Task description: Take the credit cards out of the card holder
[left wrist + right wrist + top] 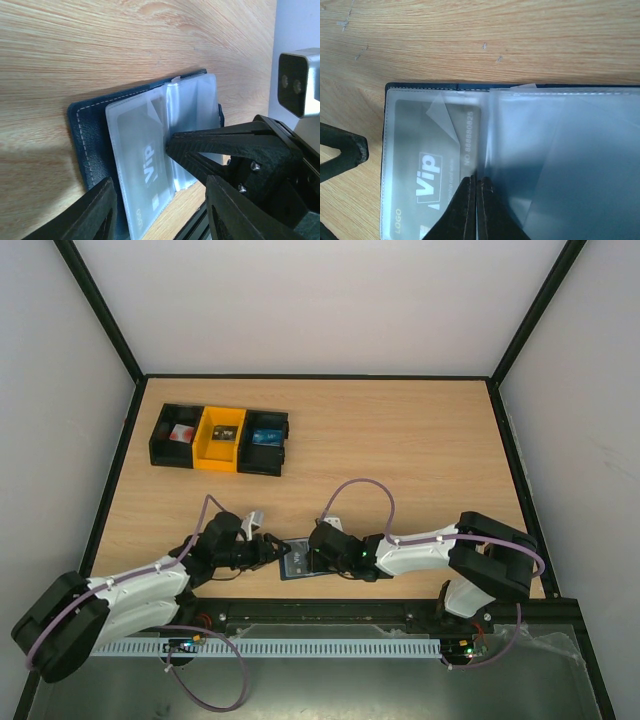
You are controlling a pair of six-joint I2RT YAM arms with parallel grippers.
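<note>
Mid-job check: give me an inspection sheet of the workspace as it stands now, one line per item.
Surface: wooden table, a few small scuffs near the work.
Job's things: card holder lies open at the near edge; VIP card sits in a clear sleeve, not yet out.
Clutter: three bins, black, yellow, black, far left; each holds something too small to identify.
Grippers: left pincer open, fingers apart at the holder's end; right pincer shut, tips on the sleeve beside the card.
Cables: purple cables loop over both arms.
Surroundings: white walls, black frame.
</note>
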